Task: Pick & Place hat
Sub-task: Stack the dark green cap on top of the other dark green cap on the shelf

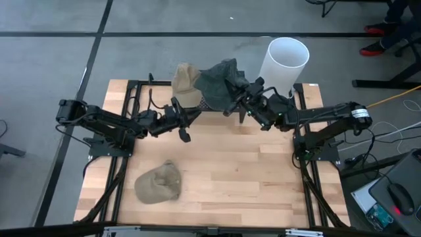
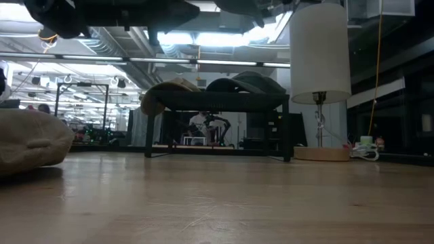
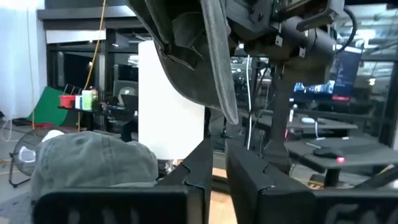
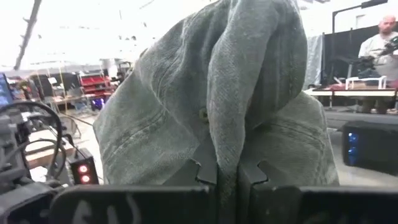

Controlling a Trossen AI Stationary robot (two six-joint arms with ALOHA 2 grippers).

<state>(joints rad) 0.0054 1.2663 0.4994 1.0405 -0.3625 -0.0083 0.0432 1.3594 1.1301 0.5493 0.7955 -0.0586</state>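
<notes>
Dark grey hat (image 1: 220, 78) hung pinched in the right tool (image 1: 238, 99), raised over the rack (image 1: 197, 105) at the surface's (image 1: 230, 171) far edge. Left tool (image 1: 184, 125) beside it, fingers nearly together, empty. Tan hat (image 1: 158, 182) lay near front-left.

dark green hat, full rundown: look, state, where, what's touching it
The dark green hat is a soft, washed-denim-looking cap, crumpled and folded, with seams and a small eyelet showing in the right wrist view. It hangs lifted above the rack at the table's far edge, beside the tan hat and the white lampshade. The right gripper is shut on a fold of its fabric. The left gripper is near but apart.
</notes>
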